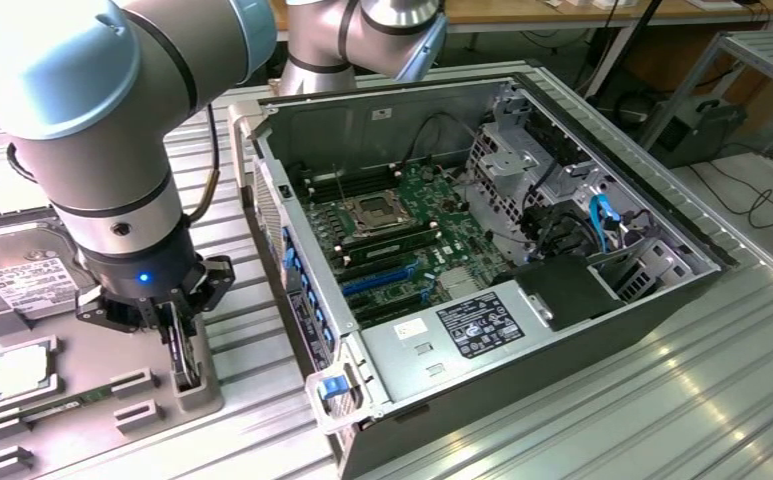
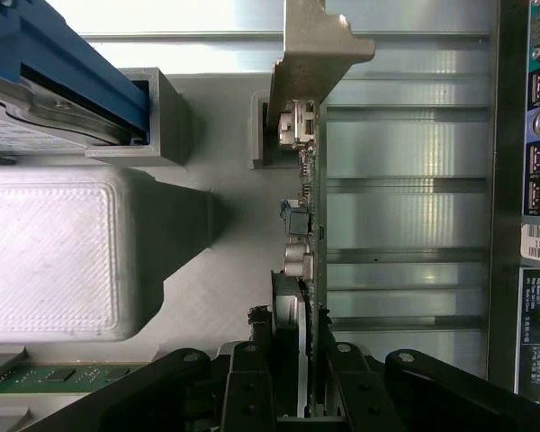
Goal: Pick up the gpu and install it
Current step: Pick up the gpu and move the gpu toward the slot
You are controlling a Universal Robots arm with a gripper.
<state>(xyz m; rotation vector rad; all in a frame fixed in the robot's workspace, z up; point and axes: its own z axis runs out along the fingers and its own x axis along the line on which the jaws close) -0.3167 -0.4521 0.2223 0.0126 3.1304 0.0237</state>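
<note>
Gpu [image 2: 313, 193] stands on edge in grey holder [image 1: 203, 398], beside computer case [image 1: 560, 400]. Gripper [image 2: 299, 360] clamps its end away from bracket [image 2: 319, 45]. Watch off-centre grip: card may tilt, jam in holder.

On the ribbed metal table [image 1: 706, 400], the open dark metal computer tower case [image 1: 560, 400] lies on its side toward the exterior view's right, with the green motherboard [image 1: 400, 235] flat inside it. The grey plastic fixture tray [image 1: 93, 445] sits just beside the case, on the exterior view's left. In the tray, the thin dark gpu card [image 2: 313, 180] stands on edge in a slot nearest the case. The boxy silver hard drive [image 1: 19, 275] lies farther left and farther from the camera, and the slim green memory stick [image 1: 53, 408] lies left of the card. The black two-finger gripper [image 2: 299, 360] is over the card, one finger against each face.
</note>
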